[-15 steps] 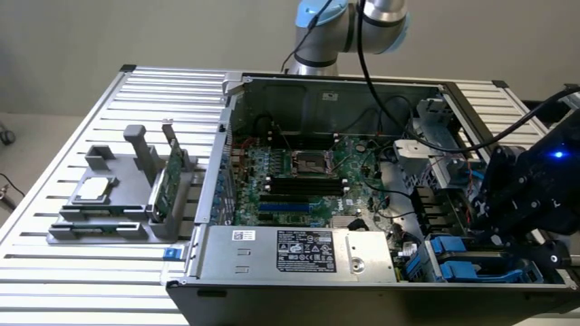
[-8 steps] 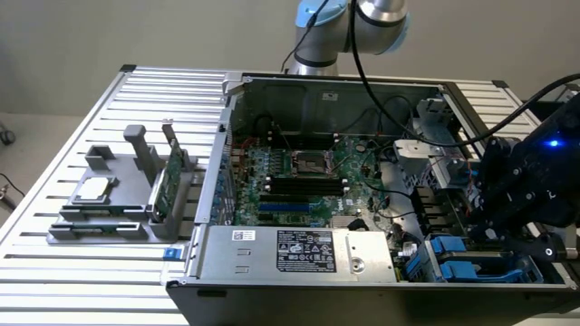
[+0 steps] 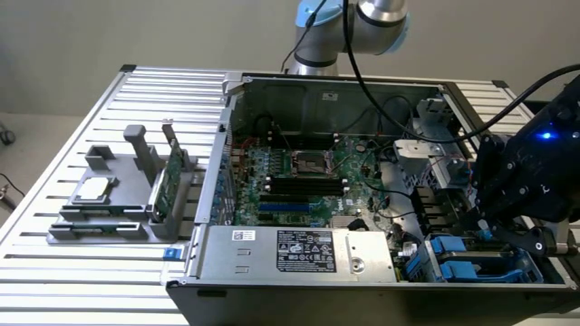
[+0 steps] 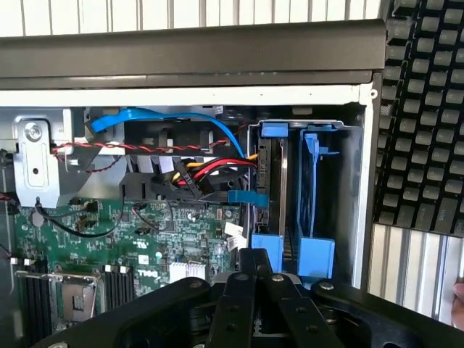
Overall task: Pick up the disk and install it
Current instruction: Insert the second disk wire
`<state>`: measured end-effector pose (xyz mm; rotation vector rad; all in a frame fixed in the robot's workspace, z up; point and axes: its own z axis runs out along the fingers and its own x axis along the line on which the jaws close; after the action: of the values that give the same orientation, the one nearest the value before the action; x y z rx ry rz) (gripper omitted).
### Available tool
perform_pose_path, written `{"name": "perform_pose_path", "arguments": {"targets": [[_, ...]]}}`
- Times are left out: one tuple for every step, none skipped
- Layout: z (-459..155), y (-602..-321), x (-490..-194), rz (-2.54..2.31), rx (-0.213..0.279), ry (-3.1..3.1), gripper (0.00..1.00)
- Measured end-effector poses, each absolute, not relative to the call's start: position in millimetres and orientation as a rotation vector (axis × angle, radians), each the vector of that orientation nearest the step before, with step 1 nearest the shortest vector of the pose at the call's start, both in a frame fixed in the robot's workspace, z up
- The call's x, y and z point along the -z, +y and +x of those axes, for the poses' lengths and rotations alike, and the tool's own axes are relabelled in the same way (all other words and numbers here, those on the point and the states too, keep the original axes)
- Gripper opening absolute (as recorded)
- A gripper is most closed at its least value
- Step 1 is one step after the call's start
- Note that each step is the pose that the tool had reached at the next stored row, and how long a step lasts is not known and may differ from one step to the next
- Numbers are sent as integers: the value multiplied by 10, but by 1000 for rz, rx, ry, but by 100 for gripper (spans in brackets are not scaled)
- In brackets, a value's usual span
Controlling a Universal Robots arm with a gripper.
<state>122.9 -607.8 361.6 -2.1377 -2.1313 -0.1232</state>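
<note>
The disk (image 4: 273, 185) stands on edge in the drive bay (image 4: 351, 188) at the corner of the open computer case, its metal side showing between the blue end tabs of its carrier. In the exterior view the blue carriers (image 3: 453, 257) sit in the case's lower right corner. My gripper (image 4: 254, 255) hovers right over the disk's nearer blue tab; its black fingers (image 4: 243, 290) meet at their tips with nothing between them. From outside, the gripper (image 3: 490, 228) hangs just above the bay.
A second blue carrier (image 4: 317, 203) stands beside the disk in the bay. Red, black and blue cables (image 4: 196, 172) run next to the bay above the motherboard (image 3: 299, 180). On the exterior view's left, a grey fixture (image 3: 100, 227) holds a small silver chip (image 3: 95, 189) and a green card (image 3: 168, 183).
</note>
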Motion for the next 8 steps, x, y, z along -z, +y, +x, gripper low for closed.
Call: {"name": "perform_pose_path", "arguments": {"targets": [[1229,-6078,-3616,-2138,123,-2131,11],[1229,-6078,-3616,-2138,123,-2131,11],[1229,-6078,-3617,-2138,123,-2131,11],[1229,-6078,-3617,-2138,123,-2131,11],[1229,-6078,-3617,-2138,123,-2131,11],[1229,-6078,-3617,-2138,123,-2131,11],[1229,-6078,-3617,-2138,123,-2131,11],[1229,-6078,-3617,-2138,123,-2131,11]]}}
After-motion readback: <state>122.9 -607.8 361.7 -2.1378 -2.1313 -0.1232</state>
